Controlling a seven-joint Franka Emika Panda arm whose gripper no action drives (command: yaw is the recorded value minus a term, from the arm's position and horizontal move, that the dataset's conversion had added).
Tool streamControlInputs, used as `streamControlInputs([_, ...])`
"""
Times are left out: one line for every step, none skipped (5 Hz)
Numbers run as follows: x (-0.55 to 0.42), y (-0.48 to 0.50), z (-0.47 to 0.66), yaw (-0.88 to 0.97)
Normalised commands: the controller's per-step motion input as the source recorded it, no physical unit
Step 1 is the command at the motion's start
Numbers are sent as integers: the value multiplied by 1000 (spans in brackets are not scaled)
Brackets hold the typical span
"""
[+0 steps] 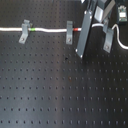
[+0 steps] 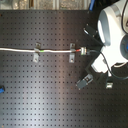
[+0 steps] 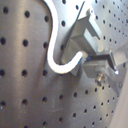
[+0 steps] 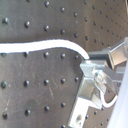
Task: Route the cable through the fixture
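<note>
I see the cable (image 1: pixel 50 31) threaded through two clips (image 1: pixel 24 33); my gripper's (image 2: pixel 86 80) grip state I cannot tell.

Matt white cord-like cable (image 1: pixel 50 31), brushed-metal clips (image 1: pixel 24 33), matt black perforated metal board (image 1: pixel 50 90)

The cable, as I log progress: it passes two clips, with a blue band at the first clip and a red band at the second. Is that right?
Not quite. The band on the cable at the first clip is green, not blue, as the first exterior view shows. The red band does sit at the second clip.
</note>
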Motion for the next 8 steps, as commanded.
streamControlInputs([170, -172, -262, -191])
streamControlInputs([139, -448, -603, -214])
streamControlInputs([226, -369, -666, -189])
streamControlInputs([239, -292, -329, -111])
streamControlInputs([239, -160, -98, 0])
streamControlInputs([328, 411, 34, 17])
streamControlInputs([296, 427, 116, 0])
streamControlInputs([0, 0, 11, 0])
